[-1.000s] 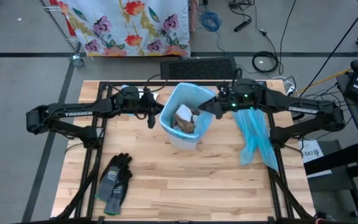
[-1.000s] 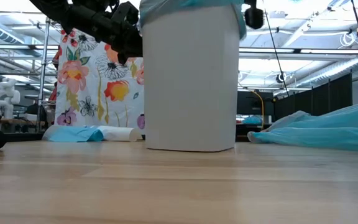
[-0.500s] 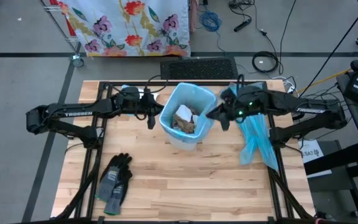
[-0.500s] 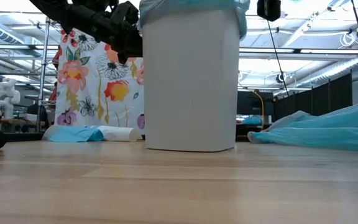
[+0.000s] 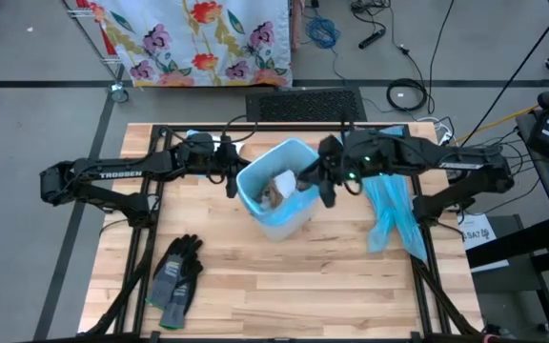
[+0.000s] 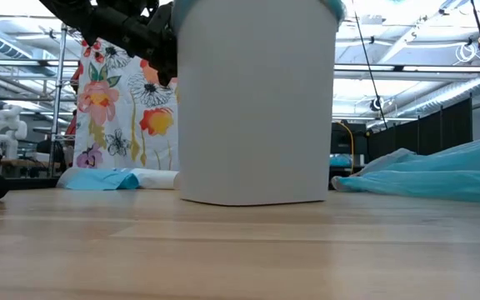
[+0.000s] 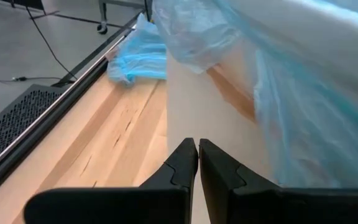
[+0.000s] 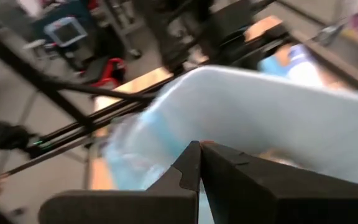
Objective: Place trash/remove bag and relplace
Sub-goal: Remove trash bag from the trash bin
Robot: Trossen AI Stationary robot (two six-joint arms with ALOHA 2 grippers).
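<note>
A white bin (image 5: 276, 191) lined with a light blue bag (image 5: 252, 200) stands on its base mid-table; it also shows in the low view (image 6: 255, 100). Brown and white paper trash (image 5: 276, 186) lies inside it. My left gripper (image 5: 233, 180) is shut at the bin's left wall; in its wrist view (image 7: 197, 148) the wall and the bag's overhang (image 7: 303, 99) are close ahead. My right gripper (image 5: 308, 178) is shut and reaches over the bin's right rim (image 5: 316, 171); its wrist view (image 8: 199, 146) looks across the opening to the bag-covered far rim (image 8: 241, 81). My left gripper's shut fingertips (image 7: 188, 155) stand right at the bin's white wall (image 7: 204, 106), coming level from the table's left; I cannot tell whether they touch it. My right gripper comes over the bin's right rim from the table's right, slanting down. The gripper itself hides the place of contact, so I cannot tell whether bag film sits between the shut fingers.
A pair of dark grey gloves (image 5: 174, 278) lies near the front left. A loose blue bag (image 5: 389, 210) sprawls at the right edge. A white roll with blue film (image 6: 136, 178) lies at the far left. Bare wood lies in front of the bin.
My right gripper has moved toward the table's left and a little up, rolling about its own line. The bin has slid on its base toward the left and near edges, closer to my left gripper, and has turned a little. My left gripper has kept still.
</note>
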